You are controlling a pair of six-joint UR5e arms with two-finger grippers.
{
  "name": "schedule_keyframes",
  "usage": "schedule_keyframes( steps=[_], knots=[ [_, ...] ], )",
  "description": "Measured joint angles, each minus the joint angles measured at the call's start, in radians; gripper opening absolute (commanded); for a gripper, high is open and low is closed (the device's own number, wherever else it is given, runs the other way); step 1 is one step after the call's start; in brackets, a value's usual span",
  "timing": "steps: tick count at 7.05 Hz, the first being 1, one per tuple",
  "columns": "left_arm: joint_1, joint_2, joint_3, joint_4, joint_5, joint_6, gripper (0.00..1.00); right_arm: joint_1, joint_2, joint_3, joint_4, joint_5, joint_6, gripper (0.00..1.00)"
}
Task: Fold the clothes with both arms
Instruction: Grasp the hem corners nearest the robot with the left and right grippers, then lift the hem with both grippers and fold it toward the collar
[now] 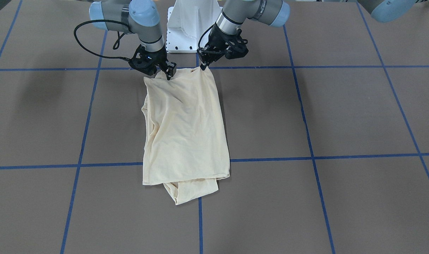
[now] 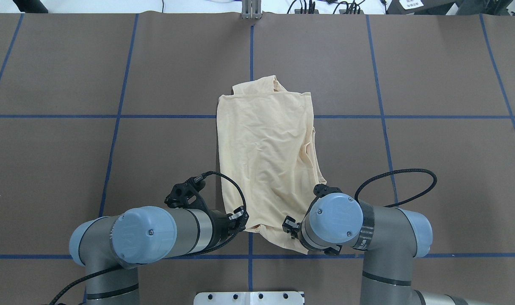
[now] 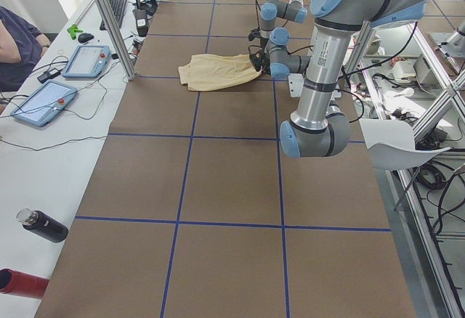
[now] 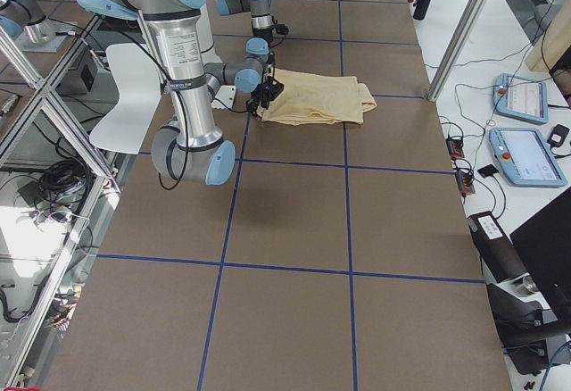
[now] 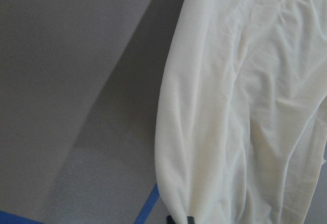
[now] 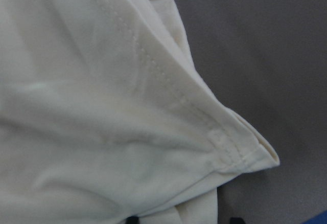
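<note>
The pale cream shirt (image 1: pixel 186 130) lies folded into a long strip in the middle of the table (image 2: pixel 50 169), its print hidden; it also shows as shirt (image 2: pixel 266 156). My left gripper (image 1: pixel 203 66) is shut on the near corner of the shirt on my left side, and shows from above as left gripper (image 2: pixel 240 218). My right gripper (image 1: pixel 169 74) is closing on the other near corner, seen from above as right gripper (image 2: pixel 289 226). Only the left corner is lifted slightly off the table. The wrist views show cloth (image 5: pixel 240 106) and a stitched hem (image 6: pixel 153 70) close up.
The white pedestal base (image 1: pixel 189 28) stands just behind the grippers. Blue tape lines (image 2: pixel 117 114) divide the brown table into squares. In the left side view, tablets (image 3: pixel 43 104), a dark bottle (image 3: pixel 42 225) and a person's sleeve (image 3: pixel 18 46) sit along the far bench.
</note>
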Motion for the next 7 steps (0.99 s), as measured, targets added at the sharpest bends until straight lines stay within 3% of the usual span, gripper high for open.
schedule_keyframes(
  steps=[1,7],
  knots=[
    [0.000,0.000,0.001,-0.001,0.000,0.000,0.00,0.001,0.000,0.001,0.000,-0.001,0.001,0.00],
    [0.000,0.004,-0.004,-0.001,-0.015,0.000,0.00,0.036,-0.009,0.059,-0.001,0.013,0.003,0.00]
  ],
)
